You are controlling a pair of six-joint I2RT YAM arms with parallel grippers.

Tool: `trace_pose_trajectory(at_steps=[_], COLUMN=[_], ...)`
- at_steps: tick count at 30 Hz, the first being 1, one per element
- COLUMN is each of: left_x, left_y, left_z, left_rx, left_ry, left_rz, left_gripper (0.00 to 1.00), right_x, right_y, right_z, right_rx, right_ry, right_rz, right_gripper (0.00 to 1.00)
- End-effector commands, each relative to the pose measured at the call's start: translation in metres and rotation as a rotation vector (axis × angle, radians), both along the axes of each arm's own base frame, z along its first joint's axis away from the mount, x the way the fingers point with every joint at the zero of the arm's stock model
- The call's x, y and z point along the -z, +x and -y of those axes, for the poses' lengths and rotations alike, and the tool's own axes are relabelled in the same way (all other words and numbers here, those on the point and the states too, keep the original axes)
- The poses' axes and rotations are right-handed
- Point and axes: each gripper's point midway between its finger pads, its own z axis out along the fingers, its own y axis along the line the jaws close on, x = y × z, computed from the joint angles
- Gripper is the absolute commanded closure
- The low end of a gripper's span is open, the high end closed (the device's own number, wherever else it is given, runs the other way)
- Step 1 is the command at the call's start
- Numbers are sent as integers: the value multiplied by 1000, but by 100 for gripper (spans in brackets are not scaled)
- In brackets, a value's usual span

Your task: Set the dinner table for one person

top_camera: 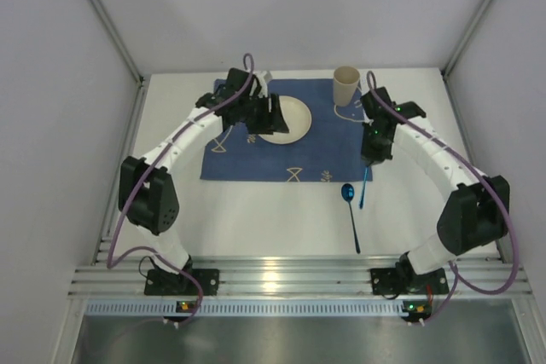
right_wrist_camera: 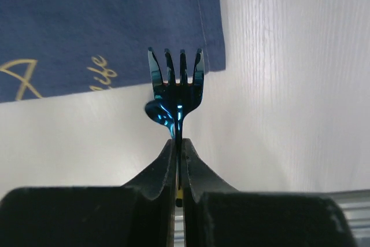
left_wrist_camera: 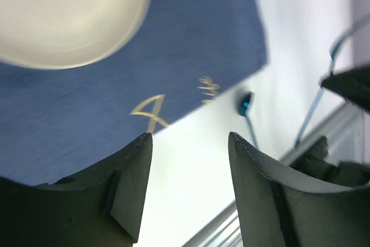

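Placed: plate [top_camera: 286, 118] on blue cloth [top_camera: 256, 159], cup [top_camera: 345, 85] at its far right corner, spoon [top_camera: 348, 193] on bench [top_camera: 256, 219]. Pending: fork [right_wrist_camera: 175, 82], clamped in right gripper [right_wrist_camera: 178, 154]. Idle: left gripper [left_wrist_camera: 189, 143], jaws apart, empty.

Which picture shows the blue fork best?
The right wrist view: the fork sits close and sharp between the right fingers. From the top it is a thin blue sliver; the left wrist shows only its blurry handle.

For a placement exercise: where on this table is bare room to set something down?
Bare tabletop lies between the blue cloth and the near rail, left of the spoon. Crowded: the cloth's far end, with plate and cup.
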Motion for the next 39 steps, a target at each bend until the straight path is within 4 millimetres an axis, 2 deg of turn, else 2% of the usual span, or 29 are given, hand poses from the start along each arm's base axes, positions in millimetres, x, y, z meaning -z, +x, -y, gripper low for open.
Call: trace_pose_trajectory(at_steps=[1,3,4,9,15,21,30,34,35,37,39], left_x=[-61,-71,-79,-80,-74,-73,-69,-64,-60,-57,-54], left_y=[-32,-41,-52,-80,-95,-111,-112,-111,-109,-107,-106], left_z=[68,88,105,143,162,182,200,206,206,207,206], left_rx=[252,292,342,429,483,519,516,509,499,488,483], left_ry=[-166,-213,-255,-320,-325,-353,-360,-346,-337,-328,-317], left_rz=[110,112,122,98,91,78,73,69,64,65,61], left_gripper=[40,41,42,44,43,43,48,54,59,62,74], right_x=[-55,-67,-77,-93,-117,-130,-140,-144,-145,-145,-144], right_y=[2,7,11,18,24,21,15,14,15,14,14], right_z=[5,0,-2,-14,-28,-42,-53,-56,-56,-56,-57], right_rx=[-21,-27,-29,-50,-69,-86,-96,-103,-103,-103,-104], right_ry=[-14,7,17,73,149,232,304,323,328,332,340], right_rz=[54,71,87,103,135,137,138,139,141,138,134], right_gripper=[100,100,100,100,100,100,100,100,100,100,100])
